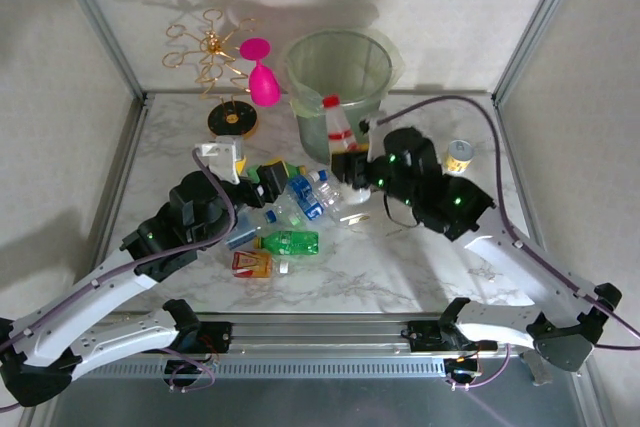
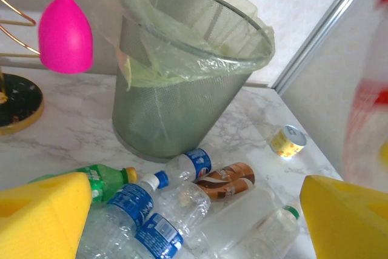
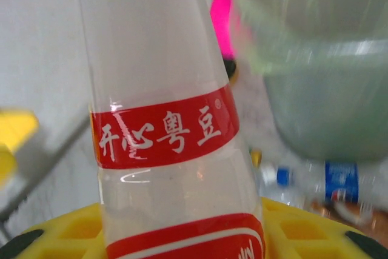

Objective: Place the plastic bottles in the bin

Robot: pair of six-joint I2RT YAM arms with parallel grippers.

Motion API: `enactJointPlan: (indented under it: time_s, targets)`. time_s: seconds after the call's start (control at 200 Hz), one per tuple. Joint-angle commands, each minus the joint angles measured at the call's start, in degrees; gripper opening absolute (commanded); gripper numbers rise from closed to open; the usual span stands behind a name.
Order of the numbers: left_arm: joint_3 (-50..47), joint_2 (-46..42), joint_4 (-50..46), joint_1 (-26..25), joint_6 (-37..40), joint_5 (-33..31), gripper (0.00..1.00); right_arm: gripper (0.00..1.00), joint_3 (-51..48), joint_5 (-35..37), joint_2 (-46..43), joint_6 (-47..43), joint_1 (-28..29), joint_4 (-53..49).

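One red-labelled bottle clenched upright in your right hand, near bin; your left hand released, over bottle pile on tabletop.

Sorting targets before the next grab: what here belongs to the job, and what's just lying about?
Job: red-label bottle; bottle pile; green bottle; bin.
Lying about: goblet; can; gold rack.
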Motion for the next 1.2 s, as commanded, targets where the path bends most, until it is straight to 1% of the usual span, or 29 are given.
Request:
enactJointPlan:
  time_s: [0.0,0.04,0.065,0.135,0.165,0.3,0.471,0.556,0.606,0.661,0.746,0.906,0.996,1.141,1.197]
  targets:
    - [0.2,-0.8,1.0,0.4,2.8,-4.2,0.89,0.43,6.4,-0.4,3.4,-2.0,-5.2,5.5]
    - [-0.9,-1.1,1.7,0.4,3.0,-4.7,0.88,0.43,8.7,-1.7,5.3,-2.2,-6.7,6.0]
    - [-1.5,-1.2,2.1,0.4,3.2,-4.9,0.88,0.43,10.4,-2.3,6.7,-2.2,-9.2,6.1]
    - [-3.7,-1.4,3.3,0.4,3.2,-5.1,0.88,0.42,15.0,-2.9,10.7,-2.1,-12.7,6.3]
    - [-4.4,-1.2,3.5,0.3,3.2,-5.0,0.88,0.42,17.0,-4.9,12.7,-1.6,-14.4,6.6]
    - [-4.9,0.1,3.0,0.3,3.7,-5.1,0.88,0.42,26.0,-8.9,21.4,0.5,-20.4,7.6]
    - [-5.2,0.5,3.3,0.3,3.5,-4.3,0.88,0.42,35.3,-14.6,32.5,4.9,-24.5,9.3]
    - [-5.2,0.8,3.4,0.4,3.6,-4.1,0.88,0.43,43.3,-21.5,40.3,7.9,-26.4,7.0]
    - [-5.2,1.0,3.4,0.4,3.7,-4.2,0.88,0.44,49.2,-25.7,44.9,8.8,-26.7,5.3]
    - [-5.1,1.0,3.4,0.4,3.8,-4.1,0.88,0.44,54.4,-27.6,49.7,9.5,-26.6,3.5]
    - [-5.1,1.0,3.4,0.4,3.8,-3.9,0.88,0.44,57.4,-29.7,53.8,9.7,-25.9,3.6]
    - [-4.9,1.1,3.7,0.6,3.6,-3.2,0.88,0.44,56.0,-29.1,57.2,9.1,-25.0,4.1]
    - [-4.8,1.1,3.8,0.7,3.6,-2.9,0.88,0.44,55.6,-28.6,58.8,8.0,-24.3,2.6]
    - [-4.8,1.1,3.6,1.0,3.5,-2.8,0.88,0.44,54.9,-23.3,60.4,4.7,-22.5,-1.0]
    - [-4.8,1.1,3.8,1.0,3.5,-2.6,0.88,0.44,53.6,-22.4,60.3,4.6,-22.4,-1.1]
